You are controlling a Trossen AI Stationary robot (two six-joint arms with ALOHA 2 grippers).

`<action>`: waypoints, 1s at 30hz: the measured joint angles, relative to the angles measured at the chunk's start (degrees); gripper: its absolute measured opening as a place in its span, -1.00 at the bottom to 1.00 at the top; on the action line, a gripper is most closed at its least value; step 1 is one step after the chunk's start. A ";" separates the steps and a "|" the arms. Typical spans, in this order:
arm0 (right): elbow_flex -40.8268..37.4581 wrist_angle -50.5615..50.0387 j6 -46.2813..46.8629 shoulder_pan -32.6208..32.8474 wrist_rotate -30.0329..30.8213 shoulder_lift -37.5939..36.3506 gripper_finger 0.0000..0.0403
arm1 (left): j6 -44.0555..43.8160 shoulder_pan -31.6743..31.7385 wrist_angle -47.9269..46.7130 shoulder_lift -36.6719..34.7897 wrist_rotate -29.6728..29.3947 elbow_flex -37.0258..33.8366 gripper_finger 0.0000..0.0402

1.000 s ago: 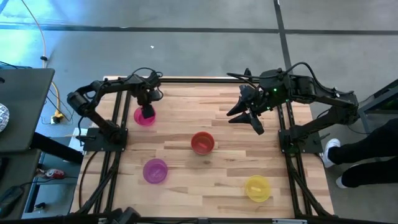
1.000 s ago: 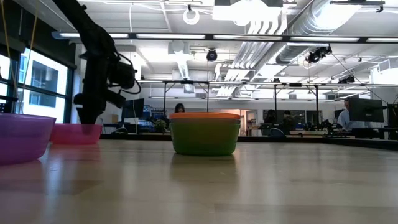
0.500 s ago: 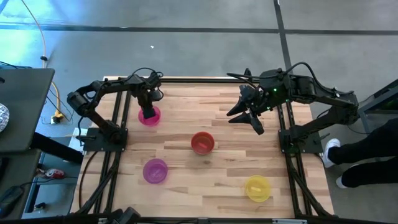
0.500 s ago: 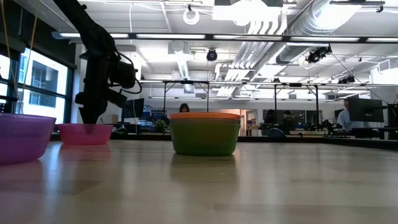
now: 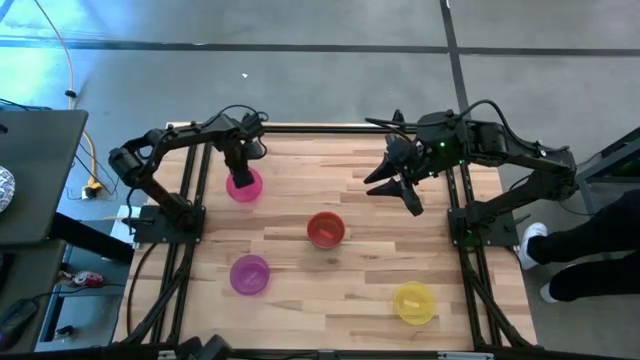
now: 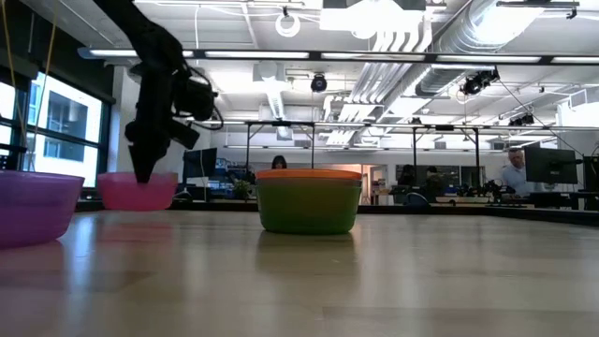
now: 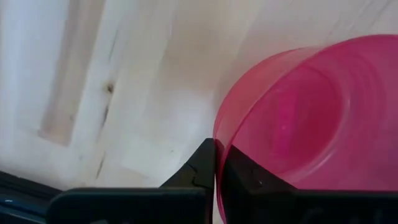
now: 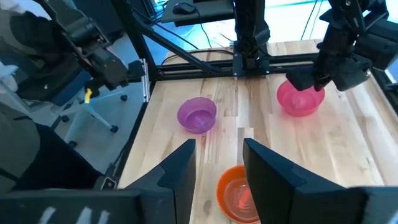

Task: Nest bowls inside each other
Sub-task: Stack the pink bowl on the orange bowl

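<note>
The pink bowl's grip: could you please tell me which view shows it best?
The left wrist view: the left gripper is shut on the pink bowl, its rim pinched between the fingers. The high view and low view show the arm over the bowl; the right wrist view shows it from afar.

We saw the pink bowl [image 7: 311, 118] cut off by the left wrist frame; the purple bowl [image 6: 33, 206] was cropped low.

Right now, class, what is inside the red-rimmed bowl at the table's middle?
The red translucent plastic bowl sits nested in a green plastic bowl. Its inside looks orange-red and holds nothing distinct; any further bowl beneath is hidden.
</note>
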 joint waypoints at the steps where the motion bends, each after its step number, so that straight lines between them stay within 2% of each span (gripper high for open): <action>1: 0.00 0.00 -0.35 0.00 0.02 0.00 -0.38 | -0.26 -0.64 -0.68 0.00 -0.01 0.92 -1.00; 7: 0.00 0.03 -1.74 0.00 1.10 -0.12 -0.38 | -1.77 -5.10 -2.14 0.00 0.72 6.29 -1.00; 16: 0.00 0.06 -1.82 0.00 1.27 -2.28 -0.38 | -6.70 -11.31 -4.46 0.00 7.42 12.00 -1.00; 19: 0.00 0.03 -1.83 0.00 2.65 -3.45 -0.38 | -9.44 -13.62 -4.63 0.00 8.58 13.32 -1.00; 24: 0.00 0.06 -3.00 0.00 4.66 -5.72 -0.38 | -13.86 -17.01 -4.47 0.00 13.72 15.33 -1.00; 30: 0.00 0.51 -5.59 0.00 4.78 -8.24 -0.38 | -18.55 -20.80 -2.99 0.00 14.06 17.17 -1.00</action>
